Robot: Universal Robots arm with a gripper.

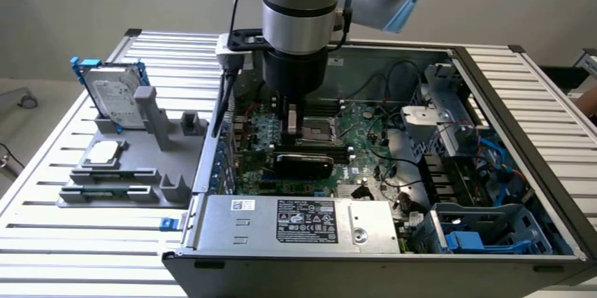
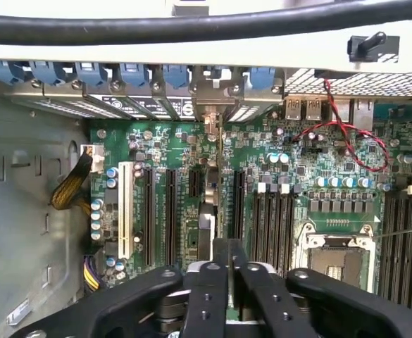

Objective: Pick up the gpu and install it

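On slatted table (image 1: pixel 84 256), open computer case (image 1: pixel 373 277) lies on its side, motherboard (image 1: pixel 359 126) exposed. Power supply (image 1: pixel 298 224) lines the near wall. Grey fixture (image 1: pixel 131 179) at the exterior view's left carries hard drive (image 1: pixel 117 102) and processor chip (image 1: pixel 103 152). The gpu (image 1: pixel 303 164) stands on edge on motherboard, between power supply and CPU socket (image 2: pixel 336 257); black cables (image 1: pixel 396 170) crowd close. Gripper (image 2: pixel 228 246) hangs just above, jaws almost together.
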